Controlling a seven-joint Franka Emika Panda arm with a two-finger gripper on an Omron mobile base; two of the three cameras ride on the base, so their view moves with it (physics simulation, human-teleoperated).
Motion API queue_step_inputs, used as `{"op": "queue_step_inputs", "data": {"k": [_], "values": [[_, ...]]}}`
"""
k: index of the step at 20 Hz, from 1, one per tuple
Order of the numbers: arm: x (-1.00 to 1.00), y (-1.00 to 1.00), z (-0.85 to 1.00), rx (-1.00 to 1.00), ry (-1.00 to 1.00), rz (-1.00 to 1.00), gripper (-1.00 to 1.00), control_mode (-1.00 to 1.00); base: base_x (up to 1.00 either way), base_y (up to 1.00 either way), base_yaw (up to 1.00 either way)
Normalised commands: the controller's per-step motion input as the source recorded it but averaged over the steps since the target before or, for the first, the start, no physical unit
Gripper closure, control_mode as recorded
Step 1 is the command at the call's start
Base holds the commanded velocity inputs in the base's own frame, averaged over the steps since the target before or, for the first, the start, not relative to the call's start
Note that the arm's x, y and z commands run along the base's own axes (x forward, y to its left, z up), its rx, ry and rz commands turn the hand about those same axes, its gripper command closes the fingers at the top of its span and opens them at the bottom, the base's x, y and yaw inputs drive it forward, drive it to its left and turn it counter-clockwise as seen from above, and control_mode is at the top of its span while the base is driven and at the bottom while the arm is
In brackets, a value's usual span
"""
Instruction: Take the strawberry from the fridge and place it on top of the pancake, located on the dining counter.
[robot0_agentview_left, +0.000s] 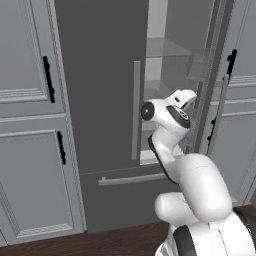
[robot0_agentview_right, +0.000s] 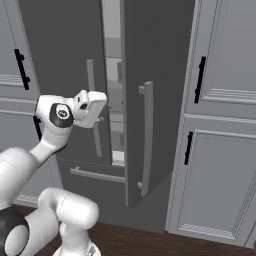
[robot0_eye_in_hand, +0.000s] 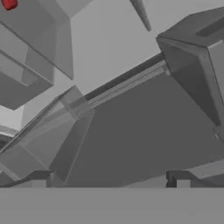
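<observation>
Reaching toward the opened fridge (robot0_agentview_left: 100, 75), the white arm is holding its gripper (robot0_eye_in_hand: 109, 179) up near the gap beside the swung-out right door. In the hand view the two dark fingertips (robot0_eye_in_hand: 39, 178) are standing far apart, jaws spread wide, with nothing sitting between them. They are pointing into the pale interior, where glass shelves and grey bins are crossing the picture at a tilt.

The strawberry (robot0_eye_in_hand: 8, 4) is showing as a small red spot at the very top left corner of the hand view, inside the fridge, well apart from the fingertips; what it is resting on cannot be made out.

In the left base view the long bar handle (robot0_agentview_left: 136, 110) of the shut left door is running upright just left of the hand, and the bottom drawer's handle (robot0_agentview_left: 132, 179) is lying level beneath it. Light grey panelled cabinets (robot0_agentview_left: 30, 125) with black handles are flanking the unit on both sides, above a dark wooden floor (robot0_agentview_left: 100, 242).

No brand, label or writing is readable on any surface.
</observation>
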Motion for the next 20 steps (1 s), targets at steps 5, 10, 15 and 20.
{"op": "queue_step_inputs", "data": {"k": [5,10,15,20], "values": [[0.7,-0.52,0.0,0.0,0.05,-0.12,-1.0,-1.0,0.0,0.0,0.0],[0.14,-0.89,0.0,0.01,0.01,-0.06,-1.0,-1.0,0.0,0.0,0.0],[-0.25,-1.0,0.0,0.03,-0.01,-0.08,-1.0,-1.0,0.0,0.0,0.0],[-0.22,-1.0,0.0,0.05,0.0,-0.1,-1.0,-1.0,0.0,0.0,0.0]]}}
